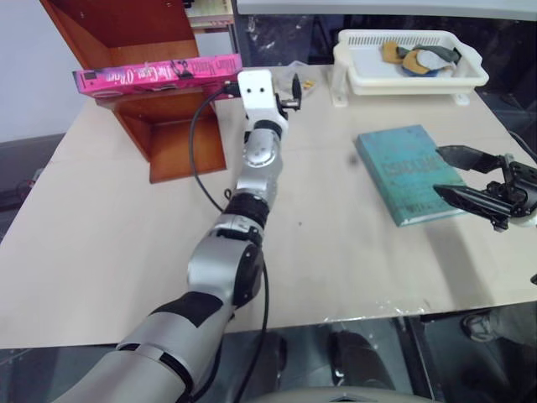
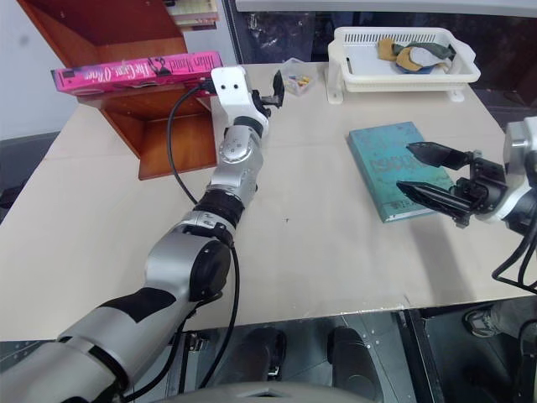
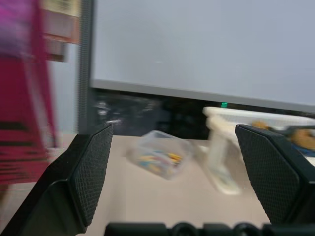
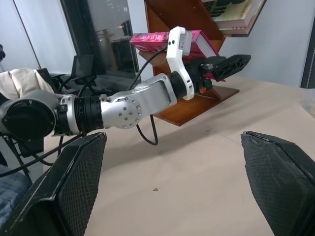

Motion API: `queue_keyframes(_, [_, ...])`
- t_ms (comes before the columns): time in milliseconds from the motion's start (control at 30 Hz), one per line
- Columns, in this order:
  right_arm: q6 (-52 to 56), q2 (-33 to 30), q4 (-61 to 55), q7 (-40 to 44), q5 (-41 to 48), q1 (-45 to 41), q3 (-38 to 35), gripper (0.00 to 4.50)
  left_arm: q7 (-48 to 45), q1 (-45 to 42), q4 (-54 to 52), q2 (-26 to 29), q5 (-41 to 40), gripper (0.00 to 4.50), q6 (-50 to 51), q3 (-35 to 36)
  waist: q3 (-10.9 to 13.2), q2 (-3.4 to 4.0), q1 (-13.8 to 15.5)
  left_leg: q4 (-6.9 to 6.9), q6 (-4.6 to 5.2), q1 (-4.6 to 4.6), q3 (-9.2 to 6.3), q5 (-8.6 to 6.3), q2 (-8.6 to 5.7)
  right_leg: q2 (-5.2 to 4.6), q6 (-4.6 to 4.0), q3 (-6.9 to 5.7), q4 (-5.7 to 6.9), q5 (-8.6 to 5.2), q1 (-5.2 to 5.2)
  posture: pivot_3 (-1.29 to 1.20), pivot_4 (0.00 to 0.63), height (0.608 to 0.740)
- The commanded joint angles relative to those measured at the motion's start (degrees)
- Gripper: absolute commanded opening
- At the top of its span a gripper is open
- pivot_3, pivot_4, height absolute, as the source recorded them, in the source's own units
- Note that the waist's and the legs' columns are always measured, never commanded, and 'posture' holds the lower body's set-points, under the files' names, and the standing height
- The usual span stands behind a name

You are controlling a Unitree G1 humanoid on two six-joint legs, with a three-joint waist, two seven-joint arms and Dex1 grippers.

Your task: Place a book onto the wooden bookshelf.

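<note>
In the upper left, the book (image 1: 159, 73) already lies on the wooden bookshelf (image 1: 159, 117); both end effectors, left (image 1: 289, 94) and right (image 1: 470, 180), are released and empty.

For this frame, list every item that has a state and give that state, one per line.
pink book: lying flat on the shelf board, ends sticking out, not gripped.
wooden bookshelf: upright on the table.
left gripper: open, empty, beside the book.
right gripper: open, empty, above the teal book's edge.
teal book: closed, flat on the table.
white basket: holds a few small items.
</note>
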Motion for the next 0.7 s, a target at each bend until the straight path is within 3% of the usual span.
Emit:
queue_keyframes(33, [-1.7,0.2,-0.7,0.2,-0.5,1.6,-1.3,4.50,-6.3,4.5,-10.8,-0.3,-1.7,4.39,4.2,-2.2,0.0,0.01,0.0,0.00,0.00,0.00,0.00,0.00,0.00,0.00,0.00,0.00,0.00,0.00,0.00,0.00,0.150,0.740])
queue_keyframes(200, [-3.9,0.3,0.3,-0.2,-3.5,4.9,-1.4,4.50,-12.7,19.2,-35.9,2.7,-4.6,4.39,18.5,-5.5,0.0,0.03,-0.2,-0.06,-0.02,0.01,0.05,0.01,0.04,-0.07,-0.01,0.12,0.03,0.00,-0.08,0.00,0.150,0.740])
queue_keyframes(367, [-4.7,-2.3,1.0,3.0,-6.6,12.0,-1.8,4.50,-21.6,40.3,-66.1,11.7,-13.9,4.39,37.8,-7.1,-0.1,0.08,-0.2,-0.12,-0.03,0.02,0.09,0.00,0.23,-0.09,-0.03,0.20,0.05,-0.01,-0.14,0.00,0.150,0.740])
queue_keyframes(533, [-7.8,-3.0,4.9,4.6,-10.4,16.4,-2.0,4.50,-27.4,57.6,-83.3,23.2,-20.7,4.39,47.6,-2.5,-0.1,0.14,-0.2,-0.11,-0.01,0.21,0.10,-0.03,0.22,-0.15,-0.05,0.19,-0.01,0.00,0.05,0.00,0.150,0.740])
queue_keyframes(700, [-13.1,-4.2,12.5,7.0,-15.2,17.3,-1.4,4.50,-28.6,71.1,-95.3,28.3,-27.2,4.39,52.5,3.4,-0.1,0.23,0.0,-0.09,-0.02,0.51,-0.01,-0.02,0.24,-0.23,-0.07,-0.01,-0.10,-0.02,0.46,0.00,0.150,0.740])
